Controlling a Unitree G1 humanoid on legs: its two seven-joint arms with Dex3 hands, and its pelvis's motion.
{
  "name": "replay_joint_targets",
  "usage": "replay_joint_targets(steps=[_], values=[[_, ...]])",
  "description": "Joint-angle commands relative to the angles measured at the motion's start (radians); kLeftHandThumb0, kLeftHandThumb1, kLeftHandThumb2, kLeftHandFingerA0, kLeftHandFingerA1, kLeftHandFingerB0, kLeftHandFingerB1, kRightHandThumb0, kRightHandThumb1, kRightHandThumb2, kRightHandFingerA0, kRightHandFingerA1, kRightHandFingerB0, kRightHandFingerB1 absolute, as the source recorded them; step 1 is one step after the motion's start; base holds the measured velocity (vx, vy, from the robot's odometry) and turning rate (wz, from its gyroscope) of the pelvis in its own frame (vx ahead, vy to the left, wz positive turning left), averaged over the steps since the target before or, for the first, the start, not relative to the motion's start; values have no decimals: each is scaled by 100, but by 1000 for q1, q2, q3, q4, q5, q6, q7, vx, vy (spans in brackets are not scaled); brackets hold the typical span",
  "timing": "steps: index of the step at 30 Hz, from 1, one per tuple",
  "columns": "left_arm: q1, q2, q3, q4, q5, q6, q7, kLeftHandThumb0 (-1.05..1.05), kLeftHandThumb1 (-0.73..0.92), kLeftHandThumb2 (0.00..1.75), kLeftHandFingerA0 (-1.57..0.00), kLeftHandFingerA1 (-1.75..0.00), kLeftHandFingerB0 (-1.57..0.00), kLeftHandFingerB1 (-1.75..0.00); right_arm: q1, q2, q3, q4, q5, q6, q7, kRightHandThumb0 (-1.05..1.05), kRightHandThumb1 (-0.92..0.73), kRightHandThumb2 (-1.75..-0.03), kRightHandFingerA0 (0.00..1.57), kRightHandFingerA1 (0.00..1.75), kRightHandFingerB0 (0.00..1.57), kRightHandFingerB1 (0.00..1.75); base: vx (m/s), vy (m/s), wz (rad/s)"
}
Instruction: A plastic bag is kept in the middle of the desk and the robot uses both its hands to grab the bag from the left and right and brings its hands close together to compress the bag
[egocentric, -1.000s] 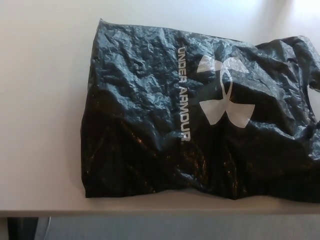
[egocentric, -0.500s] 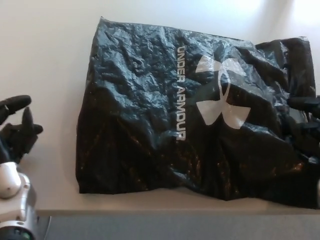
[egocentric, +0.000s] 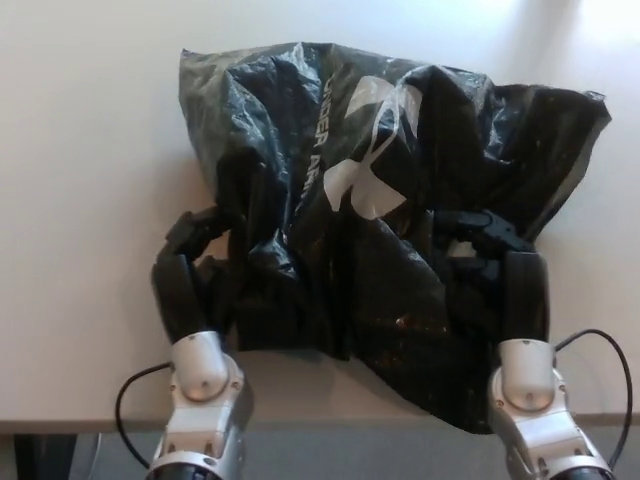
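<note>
A black plastic bag with a white logo and lettering lies bunched up on the white desk, its near half squeezed into folds. My left hand presses into the bag's left side, fingers curled on the plastic. My right hand holds the bag from the right, its fingers on the crumpled plastic. The lower right corner of the bag hangs past my right wrist toward the desk's front edge.
The desk's front edge runs just below my wrists. Bare white desk surface lies to the left of the bag and behind it.
Both hands have come in from the sides onto the bag and moved toward each other. The flat bag has bunched up and its logo has tilted and folded.
</note>
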Motion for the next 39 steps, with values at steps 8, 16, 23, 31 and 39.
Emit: replay_joint_targets(steps=[8,16,23,31,39], values=[[67,-57,-131,-164,70,41,20,-32,84,67,-58,-142,-53,-91,30,21,80,-180,-54,-28,-21,-24,-75,-62,78,92,67,69,0,0,0],[70,-41,-161,-194,93,63,24,-34,87,68,-59,-145,-53,-92,41,9,89,-221,-39,-17,1,-23,-75,-62,79,95,68,70,0,0,0],[69,95,-88,-248,55,73,-48,-28,84,65,-62,-139,-56,-92,50,-137,-39,-187,20,31,45,-25,-72,-61,79,84,68,64,0,0,0],[142,314,48,-443,-15,89,-160,-25,79,63,-69,-136,-64,-88,103,-347,-225,-179,106,10,100,-29,-68,-59,88,76,72,59,0,0,0],[344,429,165,-825,-146,109,-280,-28,65,68,-84,-132,-72,-90,317,-461,-392,-481,258,-25,239,-29,-65,-58,95,76,76,62,0,0,0]])
